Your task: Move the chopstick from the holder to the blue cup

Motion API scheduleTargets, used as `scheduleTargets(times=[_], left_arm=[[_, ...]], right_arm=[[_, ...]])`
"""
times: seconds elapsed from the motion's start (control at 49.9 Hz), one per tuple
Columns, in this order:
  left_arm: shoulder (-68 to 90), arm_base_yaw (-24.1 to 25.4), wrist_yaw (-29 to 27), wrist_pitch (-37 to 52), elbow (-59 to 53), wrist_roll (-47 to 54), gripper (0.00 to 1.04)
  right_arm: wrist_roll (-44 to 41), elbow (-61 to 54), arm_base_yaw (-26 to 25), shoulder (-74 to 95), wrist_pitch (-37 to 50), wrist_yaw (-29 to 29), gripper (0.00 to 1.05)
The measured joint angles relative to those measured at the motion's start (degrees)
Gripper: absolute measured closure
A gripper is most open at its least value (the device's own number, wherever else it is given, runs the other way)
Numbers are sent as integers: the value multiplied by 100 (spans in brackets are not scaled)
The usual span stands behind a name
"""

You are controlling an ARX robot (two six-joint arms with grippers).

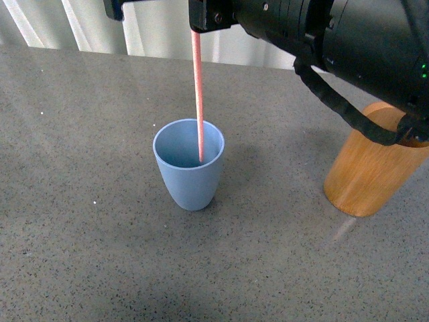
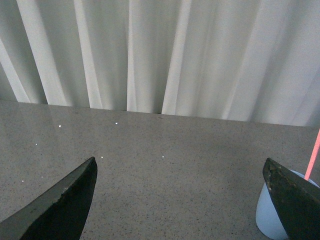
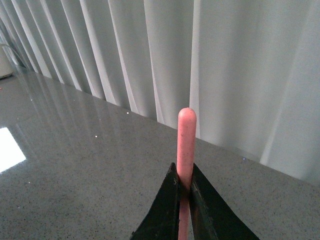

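Right claw (image 3: 184, 192): pinches the chopstick (image 1: 198, 94) tight.
Chopstick: stands straight up, its tip inside the blue cup (image 1: 188, 176).
Left claw (image 2: 185, 200): wide apart, grasping nothing.
Holder (image 1: 367, 168): on the table (image 1: 80, 221), apart from the cup.

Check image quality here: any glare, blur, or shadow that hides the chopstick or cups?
Front view: sharp, soft even light; the chopstick drops into the blue cup, the right arm crossing the holder top. Left wrist view: left gripper fingers are dark silhouettes; small bright specks on the table. Right wrist view: window glare patch on the table; right gripper near-black but chopstick crisp.
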Motion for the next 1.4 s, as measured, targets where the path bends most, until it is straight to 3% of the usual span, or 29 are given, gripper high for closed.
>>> scheduleTargets(times=[0.16, 0.241, 0.642, 0.902, 1.063, 1.123, 1.263, 1.404], left_arm=[[0, 0, -2, 0, 0, 0, 7], [0, 0, 0, 0, 0, 0, 7], [0, 0, -2, 0, 0, -2, 7], [0, 0, -2, 0, 0, 0, 7], [0, 0, -2, 0, 0, -2, 7], [0, 0, -2, 0, 0, -2, 7], [0, 0, -2, 0, 0, -2, 7], [0, 0, -2, 0, 0, -2, 7]], right_arm=[[-4, -116, 0, 22, 20, 13, 103], [0, -142, 0, 22, 17, 11, 93], [192, -297, -155, -881, -487, 96, 8], [181, -713, -466, -2035, -1132, 365, 10], [162, -1169, -1027, -3202, -2044, 909, 10], [138, -1355, -1355, -3722, -2461, 1130, 10], [15, -1888, -2708, -5418, -3932, 1462, 10], [-61, -2317, -4232, -6826, -5602, 632, 10]])
